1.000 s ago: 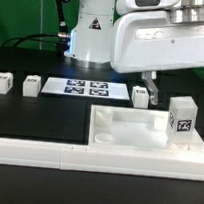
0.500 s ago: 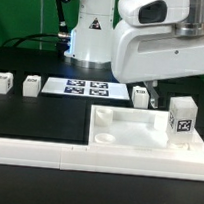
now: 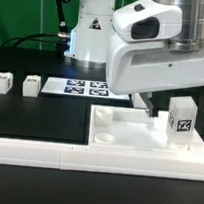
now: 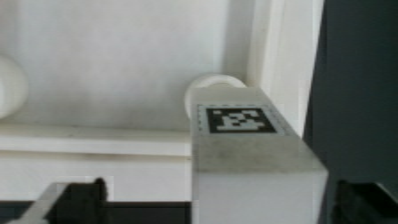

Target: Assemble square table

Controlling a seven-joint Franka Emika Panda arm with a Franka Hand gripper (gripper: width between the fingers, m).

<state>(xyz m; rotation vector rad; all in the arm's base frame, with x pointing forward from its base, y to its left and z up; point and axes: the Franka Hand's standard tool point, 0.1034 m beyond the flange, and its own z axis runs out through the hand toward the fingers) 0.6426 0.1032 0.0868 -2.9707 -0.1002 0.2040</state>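
Across the upper right of the exterior view, the bulky white arm (image 3: pixel 154 54), bent down over the work; beneath everything, the black table (image 3: pixel 39 115).

On that table, toward the exterior view's right, the square table top (image 3: pixel 137 133), white, lying flat with raised rim upward; seen close in the wrist view as a pale floor (image 4: pixel 107 50) bounded by a rim wall.

Along the near edge of the scene, the long white border rail (image 3: pixel 35 154), just in front of the top.

Farther back, flat on the black surface, the marker board (image 3: pixel 86 88), its right end hidden behind the arm.

Standing upright on the top, toward the exterior view's right, one upright leg (image 3: pixel 181 119), black-and-white tag facing the camera; in the wrist view the same block (image 4: pixel 249 165), tag on its upper face.

Lowered around that leg, the gripper (image 3: pixel 180 109) (image 4: pixel 214 203); spread wide, dark fingers (image 4: pixel 68 200) on either side of the block, clear gaps to both, nothing pinched.

Well apart, at the exterior view's left, two loose legs (image 3: pixel 2 81) (image 3: pixel 31 84), side by side.

Inside the top's left corner, a round corner socket (image 3: pixel 106 115); another in the wrist view (image 4: pixel 222 88), just beyond the leg.
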